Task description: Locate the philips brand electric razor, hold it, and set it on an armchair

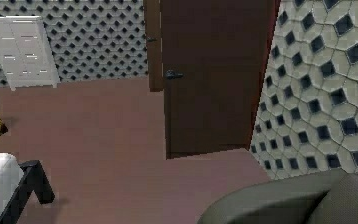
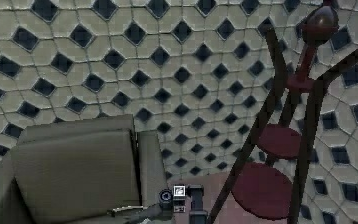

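A grey-green armchair [image 2: 77, 165] stands against the patterned wall at the arm side view's lower left. Its rounded back [image 1: 307, 200] also fills the forward view's bottom right corner. The arm's dark bar [image 2: 197, 208] rises at the bottom edge, with a white marker square [image 2: 177, 195] at its end. Left of that, the gripper [image 2: 129, 210] lies low across the armchair's near side. With the chair right behind the gripper's far end, I cannot tell whether it holds anything. No shape here reads as a razor.
A dark red tiered stand [image 2: 272, 165] with slanted legs stands right of the arm. Ahead, a dark brown door [image 1: 212, 75] stands ajar. A white dresser [image 1: 22, 45] sits at the far left. A black-legged piece with a white cushion [image 1: 7, 185] is at the lower left. Pinkish floor [image 1: 107, 140] lies between.
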You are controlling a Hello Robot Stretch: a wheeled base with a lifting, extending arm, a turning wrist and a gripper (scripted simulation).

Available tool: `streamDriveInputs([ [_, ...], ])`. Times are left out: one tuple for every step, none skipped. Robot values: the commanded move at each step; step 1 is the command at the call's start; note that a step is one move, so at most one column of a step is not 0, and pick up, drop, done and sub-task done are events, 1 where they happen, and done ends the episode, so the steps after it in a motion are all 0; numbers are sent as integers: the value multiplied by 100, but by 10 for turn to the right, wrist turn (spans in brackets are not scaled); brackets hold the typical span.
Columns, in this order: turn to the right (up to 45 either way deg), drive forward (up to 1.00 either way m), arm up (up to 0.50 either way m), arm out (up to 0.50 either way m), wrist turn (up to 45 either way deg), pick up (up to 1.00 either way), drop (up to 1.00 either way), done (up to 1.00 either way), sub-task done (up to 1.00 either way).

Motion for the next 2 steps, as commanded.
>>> streamDriveInputs([
  [0,0,0,-8,0,0,0,0,0],
  [0,0,0,0,0,0,0,100,0],
])
